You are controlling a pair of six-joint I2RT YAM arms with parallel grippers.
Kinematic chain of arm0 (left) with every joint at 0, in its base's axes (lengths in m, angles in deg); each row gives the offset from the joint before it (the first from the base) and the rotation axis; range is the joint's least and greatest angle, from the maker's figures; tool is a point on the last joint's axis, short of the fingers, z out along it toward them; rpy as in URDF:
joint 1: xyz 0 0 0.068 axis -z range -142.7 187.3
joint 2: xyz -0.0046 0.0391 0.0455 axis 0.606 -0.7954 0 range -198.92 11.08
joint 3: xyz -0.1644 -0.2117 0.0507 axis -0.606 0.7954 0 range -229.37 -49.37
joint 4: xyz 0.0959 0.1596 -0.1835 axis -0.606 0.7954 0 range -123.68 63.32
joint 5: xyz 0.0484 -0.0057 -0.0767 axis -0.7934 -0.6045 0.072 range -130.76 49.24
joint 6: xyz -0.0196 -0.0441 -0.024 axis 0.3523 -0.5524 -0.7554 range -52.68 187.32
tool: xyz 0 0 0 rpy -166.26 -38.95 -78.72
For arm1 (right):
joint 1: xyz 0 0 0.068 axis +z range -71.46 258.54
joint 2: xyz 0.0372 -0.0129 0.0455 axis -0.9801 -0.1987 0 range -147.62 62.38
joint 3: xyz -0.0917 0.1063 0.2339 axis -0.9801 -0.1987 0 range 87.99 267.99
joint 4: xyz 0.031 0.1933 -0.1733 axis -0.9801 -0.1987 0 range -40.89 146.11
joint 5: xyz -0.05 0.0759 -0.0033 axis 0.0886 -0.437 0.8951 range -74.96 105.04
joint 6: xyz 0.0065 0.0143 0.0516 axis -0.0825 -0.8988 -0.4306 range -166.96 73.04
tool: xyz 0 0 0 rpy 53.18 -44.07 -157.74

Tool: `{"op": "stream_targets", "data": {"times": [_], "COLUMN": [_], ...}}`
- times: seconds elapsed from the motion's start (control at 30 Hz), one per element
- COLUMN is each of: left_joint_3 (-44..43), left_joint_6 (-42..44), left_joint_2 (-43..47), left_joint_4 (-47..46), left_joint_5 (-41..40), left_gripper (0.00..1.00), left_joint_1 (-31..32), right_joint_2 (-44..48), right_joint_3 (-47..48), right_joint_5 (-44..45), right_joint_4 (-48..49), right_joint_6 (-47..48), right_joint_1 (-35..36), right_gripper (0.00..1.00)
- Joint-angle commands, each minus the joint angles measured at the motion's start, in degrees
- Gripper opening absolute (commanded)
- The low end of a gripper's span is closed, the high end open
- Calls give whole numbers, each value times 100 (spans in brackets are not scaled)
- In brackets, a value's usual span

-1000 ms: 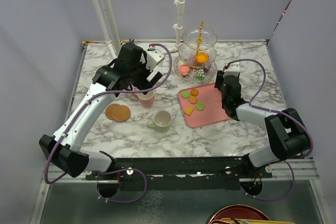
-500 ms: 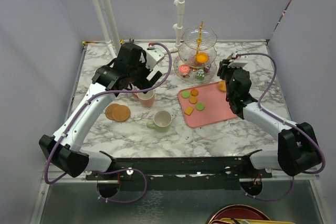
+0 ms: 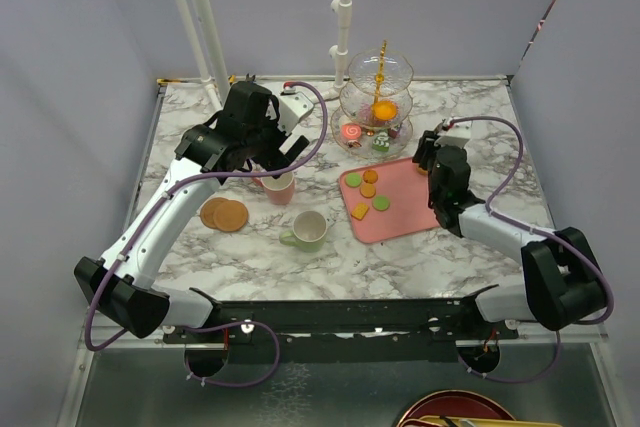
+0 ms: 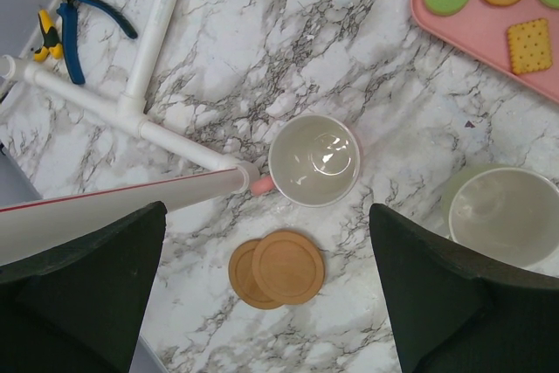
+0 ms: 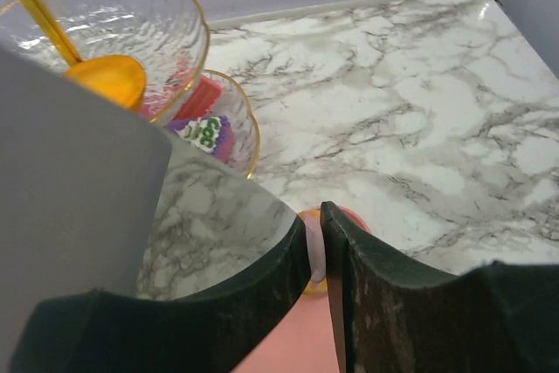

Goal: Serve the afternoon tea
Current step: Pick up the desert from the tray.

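Two grippers: the left gripper (image 4: 266,216) hangs wide open above the pink mug (image 4: 314,161). The right gripper (image 5: 313,216) has its fingers nearly meeting at an orange macaron (image 5: 314,259) near the glass stand (image 5: 175,32); I cannot tell if it grasps.

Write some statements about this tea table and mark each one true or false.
1. The pink mug and the pale-green mug are both empty. True.
2. The two coasters lie apart. False: they overlap.
3. The left tool is shut. False: it is open, above the pink mug.
4. A square cracker lies on the pink tray. True.
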Motion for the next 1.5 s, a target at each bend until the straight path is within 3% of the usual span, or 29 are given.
{"op": "stream_targets", "data": {"times": [0.0, 0.43, 0.97, 1.1, 1.27, 1.47], "left_joint_3": [-38, -48, -104, -104, -95, -82], "left_joint_6": [89, 111, 129, 141, 145, 154], "left_joint_2": [83, 134, 123, 136, 138, 154], "left_joint_4": [-18, 15, 43, 53, 50, 49], "left_joint_5": [115, 99, 81, 72, 80, 81], "left_gripper": [99, 99, 99, 99, 99, 99], "left_joint_1": [-23, -31, -36, -36, -36, -34], "right_joint_2": [-203, -597, -974, -945, -879, -746], "right_joint_3": [-118, -207, -312, -295, -254, -162], "right_joint_5": [851, 1168, 1467, 1454, 1395, 1238], "right_joint_4": [631, 925, 899, 733, 602, 528], "right_joint_6": [-360, -767, -1146, -1269, -1212, -939], "right_joint_1": [-2, -3, -20, -51, -90, -91], "right_gripper": [54, 68, 77, 71, 55, 43]}}
